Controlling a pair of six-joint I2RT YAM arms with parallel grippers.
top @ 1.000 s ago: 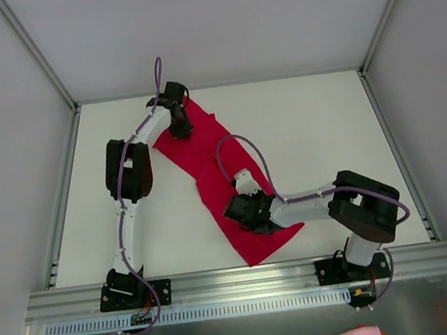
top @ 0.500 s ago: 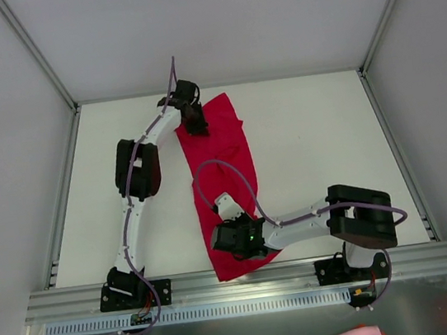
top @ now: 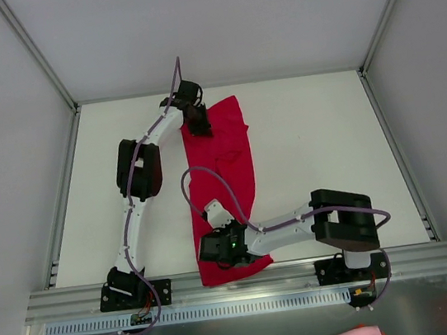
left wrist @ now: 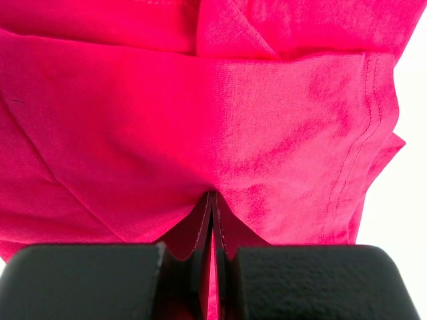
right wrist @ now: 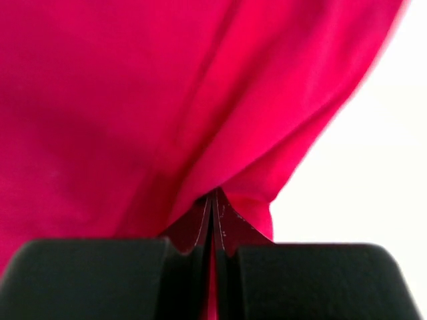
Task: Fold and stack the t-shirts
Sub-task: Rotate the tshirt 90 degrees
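1 shirt [top: 223, 163] lies along the table [top: 319, 137] as a long strip, so folding seems only half done. The left gripper [top: 199, 127] is pinched tight on its far end, the right gripper [top: 212, 249] on its near end. No stack yet.

The overhead camera sits high above and behind me, looking steeply down. It is far enough off to take in the whole worktop [top: 319, 137] and both of my arms. Each wrist camera rides just behind its gripper and looks forward along the fingers. The ones at my left gripper [left wrist: 212, 200] and my right gripper [right wrist: 213, 197] sit so close that the t-shirt [left wrist: 200, 120] nearly fills their frames. All three views share that cloth, and the wrist views see opposite ends of it.
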